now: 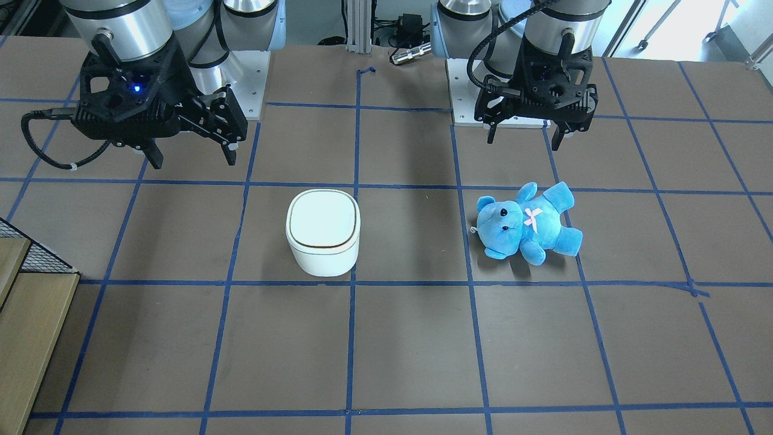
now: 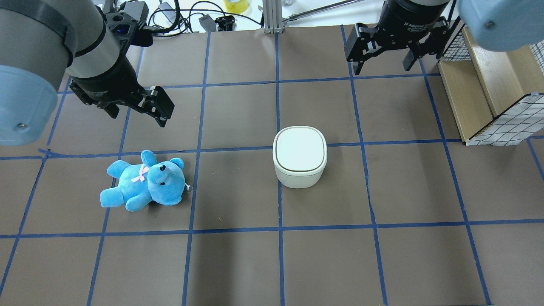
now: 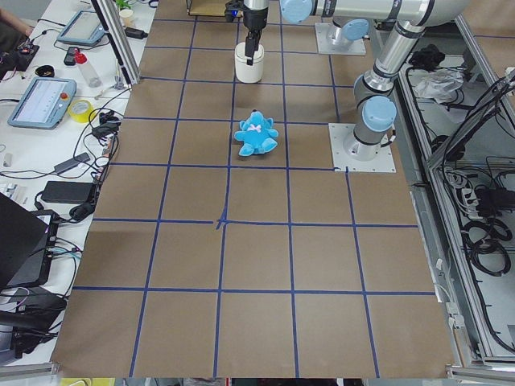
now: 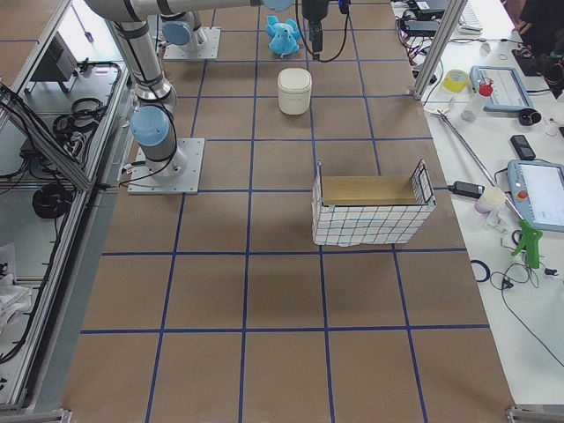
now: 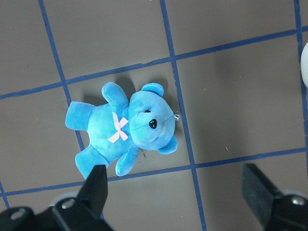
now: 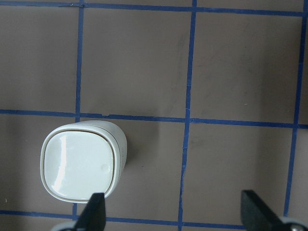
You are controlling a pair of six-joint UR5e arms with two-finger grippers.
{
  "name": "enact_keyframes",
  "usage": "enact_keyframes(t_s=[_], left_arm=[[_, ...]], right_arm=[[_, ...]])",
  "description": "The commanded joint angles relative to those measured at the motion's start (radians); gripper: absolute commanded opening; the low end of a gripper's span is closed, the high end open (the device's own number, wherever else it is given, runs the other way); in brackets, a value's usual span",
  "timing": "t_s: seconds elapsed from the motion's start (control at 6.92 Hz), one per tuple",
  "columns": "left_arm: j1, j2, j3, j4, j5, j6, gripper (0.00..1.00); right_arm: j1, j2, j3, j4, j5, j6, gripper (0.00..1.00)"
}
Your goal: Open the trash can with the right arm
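Note:
The white trash can (image 1: 323, 232) stands upright near the table's middle with its lid shut; it also shows in the overhead view (image 2: 300, 156) and the right wrist view (image 6: 82, 166). My right gripper (image 1: 193, 158), with the blue light, hangs open and empty above the table, well back from the can toward the robot's base. In the overhead view the right gripper (image 2: 382, 68) is up and to the right of the can. Its fingertips (image 6: 96, 211) frame the bottom of the right wrist view. My left gripper (image 2: 138, 117) is open and empty above the blue teddy bear (image 2: 144, 180).
The teddy bear (image 1: 528, 222) lies on its back on the robot's left side and shows in the left wrist view (image 5: 122, 130). A wire basket with a wooden box (image 2: 488, 97) stands at the table's right edge. Blue tape lines grid the brown table.

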Motion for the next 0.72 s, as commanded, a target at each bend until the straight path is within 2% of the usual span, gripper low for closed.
enact_keyframes(t_s=[0.0, 0.14, 0.29, 0.43, 0.58], left_arm=[[0.0, 0.0, 0.001, 0.0, 0.0, 0.0, 1.0], [0.0, 0.0, 0.001, 0.0, 0.0, 0.0, 1.0], [0.0, 0.0, 0.0, 0.0, 0.0, 0.0, 1.0], [0.0, 0.0, 0.001, 0.0, 0.0, 0.0, 1.0], [0.0, 0.0, 0.0, 0.0, 0.0, 0.0, 1.0]], right_arm=[[0.0, 0.002, 0.0, 0.001, 0.0, 0.0, 1.0], [0.0, 0.003, 0.002, 0.004, 0.0, 0.0, 1.0], [0.0, 0.003, 0.002, 0.001, -0.003, -0.003, 0.73], [0.0, 0.003, 0.003, 0.007, -0.011, -0.003, 0.2], [0.002, 0.003, 0.002, 0.022, -0.009, 0.0, 0.0]])
